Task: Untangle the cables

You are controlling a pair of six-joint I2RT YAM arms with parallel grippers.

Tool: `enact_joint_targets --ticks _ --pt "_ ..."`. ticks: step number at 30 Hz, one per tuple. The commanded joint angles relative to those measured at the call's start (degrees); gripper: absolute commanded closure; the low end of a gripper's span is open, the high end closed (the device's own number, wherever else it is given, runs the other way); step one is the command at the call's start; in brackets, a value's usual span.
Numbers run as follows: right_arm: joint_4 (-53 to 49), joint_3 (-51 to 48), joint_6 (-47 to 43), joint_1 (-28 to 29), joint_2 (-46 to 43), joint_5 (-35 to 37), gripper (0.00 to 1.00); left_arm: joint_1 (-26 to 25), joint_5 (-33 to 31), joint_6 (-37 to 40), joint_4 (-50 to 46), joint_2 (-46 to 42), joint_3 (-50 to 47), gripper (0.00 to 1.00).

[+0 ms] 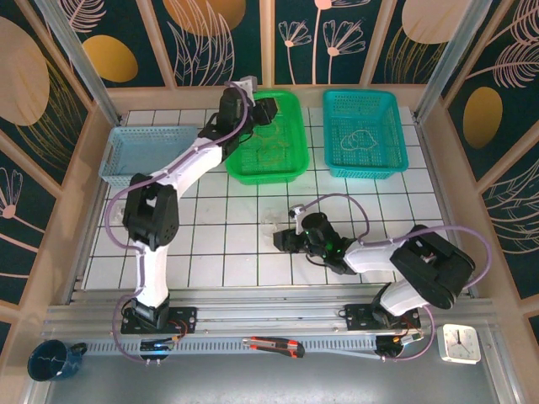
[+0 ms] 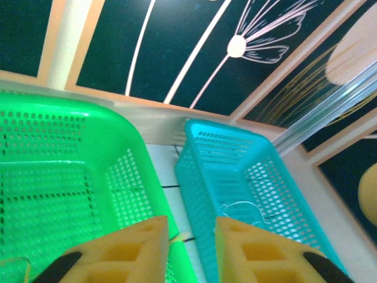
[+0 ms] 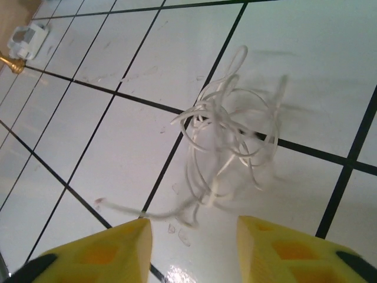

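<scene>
Worktop: white tiles, black grid lines. Perforated mesh on all three: green basket, teal basket, pale blue basket. Loose cable white. Fingers yellow. Back wall dark teal, gold and pink leaf motifs.

The tiled table bears a blue basket, green basket, teal basket and whitish cable tangle.

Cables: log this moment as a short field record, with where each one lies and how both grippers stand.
white cable: tangled loops, loose on the tiled table
teal basket: holds a pale cable
green basket: faint thin cable inside
left gripper: open, empty, above the green basket's rim
right gripper: open, empty, just short of the white cable
</scene>
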Motion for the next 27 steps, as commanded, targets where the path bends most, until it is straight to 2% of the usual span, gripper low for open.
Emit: enact_joint_targets --ticks 1,6,9,13,17,23,27 --pt "-6.4 2.5 -0.5 0.5 -4.9 1.5 0.5 0.3 -2.0 5.2 -5.2 2.4 8.2 0.51" --pt "-15.0 5.3 -1.7 0.3 -11.2 5.3 0.45 0.3 -1.3 5.6 -8.0 3.0 13.2 0.15" --pt "-19.7 7.2 -1.9 -0.2 -13.6 7.3 0.45 0.3 -0.2 5.8 -8.9 1.1 12.9 0.03" --pt "-23.9 9.3 -1.4 -1.6 -15.2 9.5 0.45 0.3 2.7 5.5 -9.1 -2.9 9.7 0.01" --pt "-28.1 11.8 -0.2 -2.9 -15.3 10.5 0.46 0.1 5.8 3.8 -7.0 -9.1 1.6 0.01" --pt "-31.5 15.1 0.0 -2.7 -14.4 8.0 0.46 0.2 8.4 0.5 -0.8 -21.7 -17.9 0.01" --pt "-32.9 17.9 -0.4 -1.7 -11.8 7.3 0.49 0.2 7.3 -1.5 3.6 -31.2 -32.3 0.01"
